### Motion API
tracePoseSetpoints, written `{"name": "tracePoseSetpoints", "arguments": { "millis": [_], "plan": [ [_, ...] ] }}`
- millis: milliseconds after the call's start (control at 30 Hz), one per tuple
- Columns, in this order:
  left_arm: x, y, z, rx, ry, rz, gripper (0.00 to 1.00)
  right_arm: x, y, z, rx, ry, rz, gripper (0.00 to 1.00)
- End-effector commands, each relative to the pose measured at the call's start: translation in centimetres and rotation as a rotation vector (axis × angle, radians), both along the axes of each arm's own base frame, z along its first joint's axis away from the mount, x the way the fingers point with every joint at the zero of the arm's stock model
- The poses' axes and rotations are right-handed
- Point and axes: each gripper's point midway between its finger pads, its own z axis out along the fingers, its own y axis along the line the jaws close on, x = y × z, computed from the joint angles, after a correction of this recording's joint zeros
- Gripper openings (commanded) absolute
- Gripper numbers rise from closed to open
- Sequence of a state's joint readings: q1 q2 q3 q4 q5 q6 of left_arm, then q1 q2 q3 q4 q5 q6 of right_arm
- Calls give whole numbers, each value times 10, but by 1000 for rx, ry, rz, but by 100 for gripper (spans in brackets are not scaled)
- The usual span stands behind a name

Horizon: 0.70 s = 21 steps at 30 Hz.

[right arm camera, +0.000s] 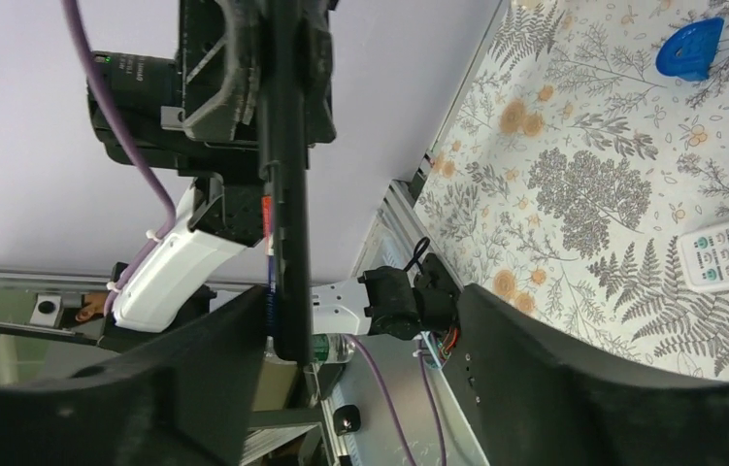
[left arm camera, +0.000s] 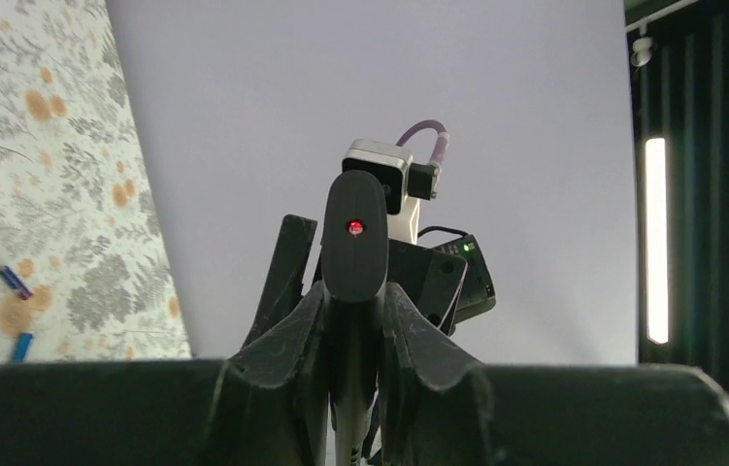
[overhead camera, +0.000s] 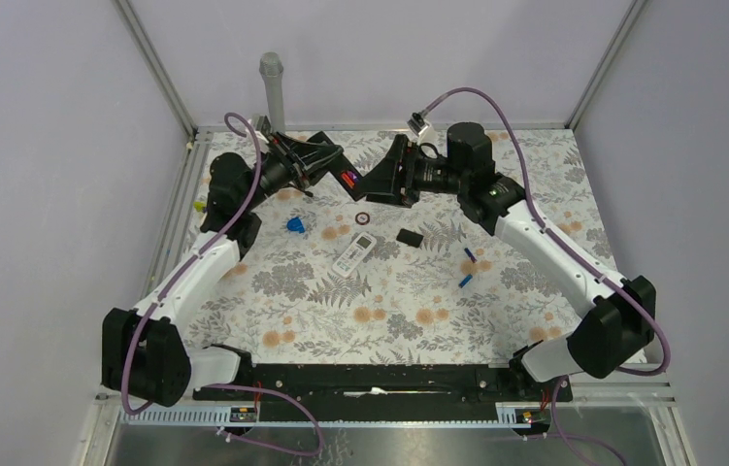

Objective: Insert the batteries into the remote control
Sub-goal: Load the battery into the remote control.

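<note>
- The dark remote (left arm camera: 354, 209) is up in the air at the far side of the worktop (overhead camera: 409, 320), clamped edge-on in the left claw (overhead camera: 323, 165), whose jaws are drawn in tight on its body.
- Along its edge in the right wrist view we see a red and blue streak. It may be a cell already seated, though the angle is too poor to be sure.
- Two blue batteries (overhead camera: 470, 255) lie loose on the worktop, well apart from the remote and near the right arm's forearm.
- The right claw (right arm camera: 360, 311) stands wide open and holds nothing; the remote's end sits between its jaws without touching either one.
- A small black piece (overhead camera: 410, 236), a white remote (overhead camera: 354, 254) and a blue blob (overhead camera: 294, 225) lie below the two claws.
- Our worries:
  - If the right claw closes off-centre, it could lever the remote out of the left claw's narrow grip.
  - With the remote tilted, any cell not pressed home could drop out.
  - The loose batteries are slim and round, so a glancing pinch would likely roll them away.
</note>
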State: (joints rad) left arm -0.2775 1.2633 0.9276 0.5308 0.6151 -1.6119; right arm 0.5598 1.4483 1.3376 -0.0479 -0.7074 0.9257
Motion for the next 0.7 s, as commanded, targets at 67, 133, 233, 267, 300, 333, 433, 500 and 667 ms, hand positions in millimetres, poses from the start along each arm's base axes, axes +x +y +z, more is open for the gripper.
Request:
{"name": "tracePoseSetpoints", "arguments": {
  "millis": [67,133,233,267,300,333,433,500,667],
  "plan": [
    [-21,9,44,124,-270,24,0,-10,-9,29,67,-250,29,92],
    [-21,9,40,175,-300,25,0,-15,-12,34,75,-317,44,96],
    [-22,9,37,238,-353,17,0,-19,-14,34,67,-375,64,97],
    [-24,9,37,253,-372,14,0,-18,-14,32,60,-383,65,97],
    [-25,9,37,270,-386,13,0,-17,-14,30,50,-389,64,97],
    [-26,9,37,284,-404,11,0,-17,-14,28,44,-395,63,97],
    [-29,9,38,323,-440,7,0,-15,-13,28,45,-406,65,96],
    [-30,9,40,328,-452,-1,0,-14,-11,27,51,-407,82,91],
    [-32,7,43,317,-459,-17,0,-13,-3,21,46,-384,134,71]
  ]
}}
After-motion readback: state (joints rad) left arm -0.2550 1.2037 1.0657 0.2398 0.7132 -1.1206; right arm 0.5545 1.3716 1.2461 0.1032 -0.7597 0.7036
